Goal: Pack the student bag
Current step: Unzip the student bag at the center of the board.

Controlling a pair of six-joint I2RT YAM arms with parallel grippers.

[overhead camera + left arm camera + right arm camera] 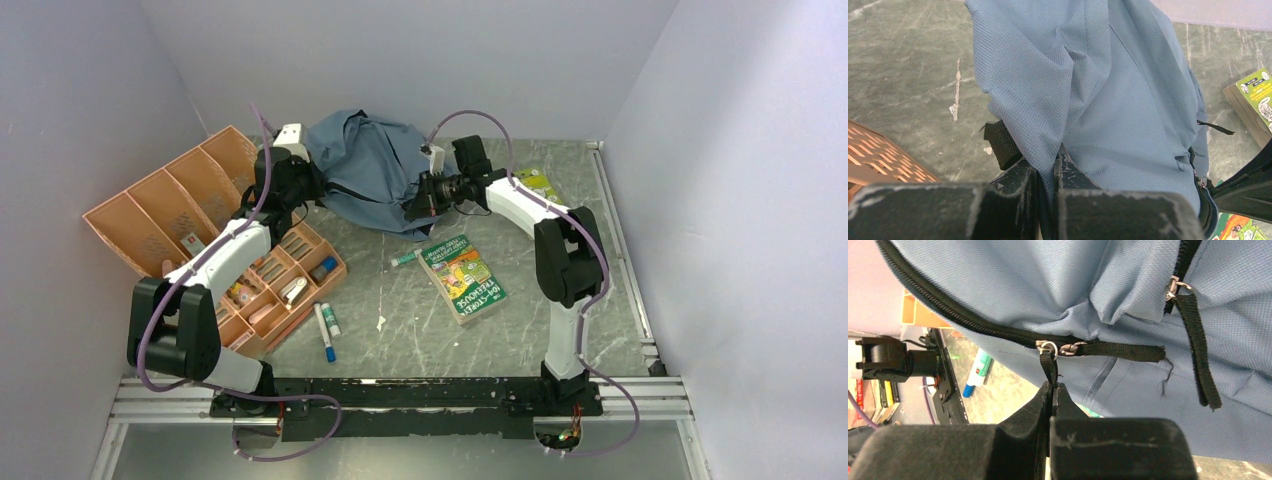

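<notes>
At the surface's point(400, 320) far edge, the student bag point(365, 170) fabric is pinched by the left claw point(1048, 167); its zipper pull tab point(1048, 365) is clamped by the right claw point(1052, 390).

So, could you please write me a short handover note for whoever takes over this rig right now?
The left gripper is shut on a fold of the student bag.
The right gripper is shut on the black zipper pull; the zipper beside it looks closed.
The bag is slumped at the back, between the arms.
Done: both grips set; nothing visibly packed.
Left: open the zipper, then probably load the book and pens.
</notes>
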